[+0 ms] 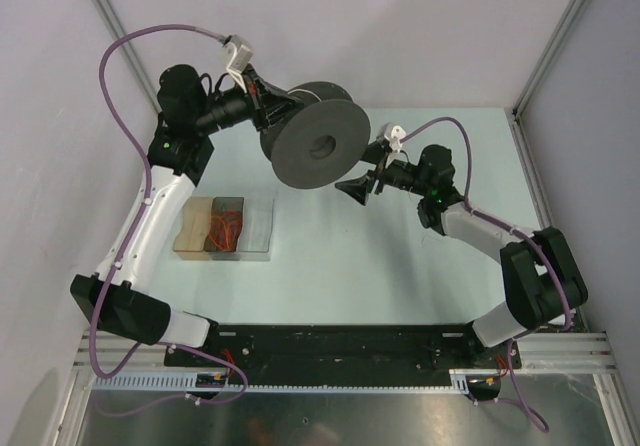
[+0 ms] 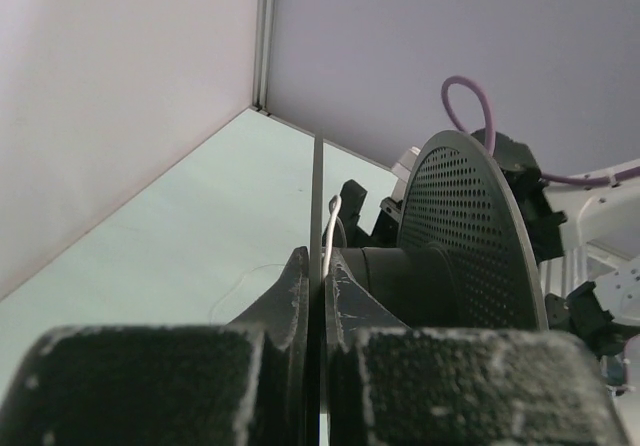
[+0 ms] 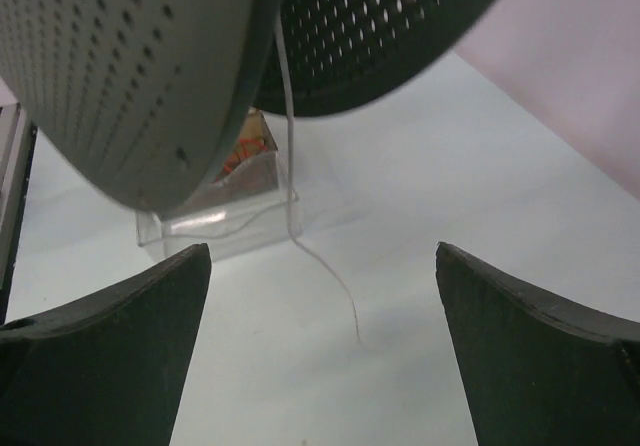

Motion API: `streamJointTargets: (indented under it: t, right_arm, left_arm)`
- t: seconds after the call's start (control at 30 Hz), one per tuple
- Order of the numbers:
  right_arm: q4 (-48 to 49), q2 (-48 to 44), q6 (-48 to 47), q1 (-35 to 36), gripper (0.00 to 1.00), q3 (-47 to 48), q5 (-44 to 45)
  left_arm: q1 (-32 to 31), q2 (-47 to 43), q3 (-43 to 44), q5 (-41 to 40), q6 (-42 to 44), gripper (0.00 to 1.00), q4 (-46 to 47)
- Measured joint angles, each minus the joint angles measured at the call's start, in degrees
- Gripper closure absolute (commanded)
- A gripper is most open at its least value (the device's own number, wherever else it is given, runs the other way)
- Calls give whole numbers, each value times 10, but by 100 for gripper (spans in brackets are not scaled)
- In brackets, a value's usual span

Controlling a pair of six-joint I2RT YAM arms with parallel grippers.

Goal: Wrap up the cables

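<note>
- The left gripper (image 2: 318,266) is pressed together on the thin edge of one flange of the black spool (image 1: 318,134), holding it up off the table (image 1: 400,266) toward the back left.
- The spool sits on edge, with its perforated flange (image 2: 465,236) facing the right arm.
- The right gripper (image 3: 322,256) is spread wide with nothing in it, moving just below and beside the spool.
- The white cable (image 3: 291,186) is super thin. It drops out of the gap between the two flanges, hangs down, then curls off to a loose end low over the table. Can't tell if the tip actually touches.
- A bit of it also shows near the hub in the left wrist view.
- A clear box (image 1: 225,228) with orange stuff in it sits on the table, left of centre.
</note>
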Motion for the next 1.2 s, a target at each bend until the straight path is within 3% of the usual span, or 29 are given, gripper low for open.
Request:
streamJointTargets:
  t: [0.13,0.33,0.6,0.67,0.77,0.83,1.2]
  right_arm:
    - [83,31,33,22,6,0,12]
    - [154,66,61,42,38,-1,24]
    - [189,73,87,45,47,0,43]
    - [196,78,91,47,58,0,48]
    - [203,89,97,54,88,0,53]
    - [203,93,100,54,97,0,53]
    - [169,90,111,-12,100,1,37]
  left_arm:
    - [2,0,0,0,-26,100,7]
    - [10,0,0,1,-56,100,30]
    - [17,0,0,6,-87,100,44]
    - [17,0,0,10,-94,100,50]
    - [17,0,0,13,-100,100,56]
    - [18,0,0,13,-103,100,58]
    - [30,1,0,13,-110,100,55]
